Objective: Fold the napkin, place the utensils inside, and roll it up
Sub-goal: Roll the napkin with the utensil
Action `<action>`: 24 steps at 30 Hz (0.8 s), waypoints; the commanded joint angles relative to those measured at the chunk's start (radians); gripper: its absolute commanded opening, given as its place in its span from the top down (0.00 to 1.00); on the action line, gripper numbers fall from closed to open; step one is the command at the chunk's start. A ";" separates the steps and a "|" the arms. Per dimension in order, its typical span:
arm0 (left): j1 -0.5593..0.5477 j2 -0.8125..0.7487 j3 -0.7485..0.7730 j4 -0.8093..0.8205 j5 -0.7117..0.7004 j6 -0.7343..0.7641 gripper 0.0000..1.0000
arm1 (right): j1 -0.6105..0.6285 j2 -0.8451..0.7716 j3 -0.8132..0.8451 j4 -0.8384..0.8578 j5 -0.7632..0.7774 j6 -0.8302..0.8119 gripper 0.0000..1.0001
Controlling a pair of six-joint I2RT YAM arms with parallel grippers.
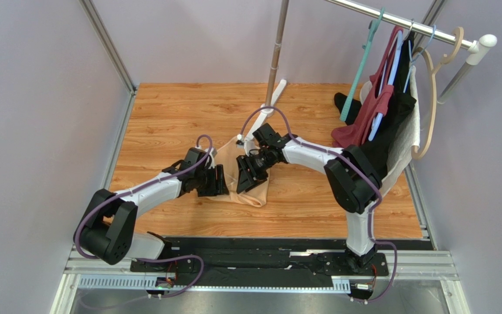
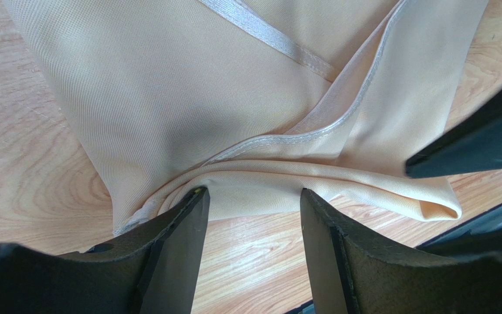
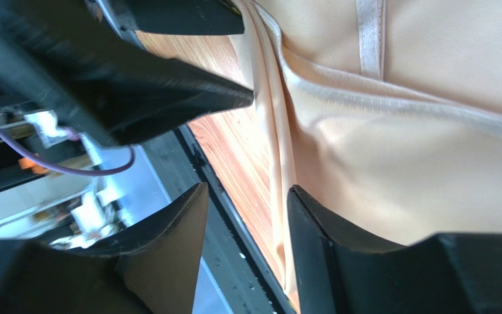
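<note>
Wooden desk (image 1: 168, 118), clothes rail (image 1: 397, 16) behind. Napkin (image 1: 252, 190) lies crumpled mid-desk between my arms: thin, limp, light, likely slippery. Left jaws and right jaws both stand open, empty. Best hold, I judge: a hemmed corner.

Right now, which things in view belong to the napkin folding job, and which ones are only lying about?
Belongs to the job: napkin, left gripper, right gripper.
Just there: metal pole, dark red garment, black garment, tan hanger.
</note>
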 commanded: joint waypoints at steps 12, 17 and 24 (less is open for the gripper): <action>0.032 -0.001 -0.016 -0.025 -0.001 0.026 0.37 | 0.228 -0.370 -0.259 0.138 0.263 -0.092 0.47; 0.037 -0.006 -0.011 -0.033 0.000 0.035 0.37 | 0.307 -0.313 -0.284 0.147 0.306 -0.037 0.47; 0.042 -0.015 -0.010 -0.039 0.000 0.044 0.37 | 0.308 -0.258 -0.258 0.080 0.485 -0.049 0.47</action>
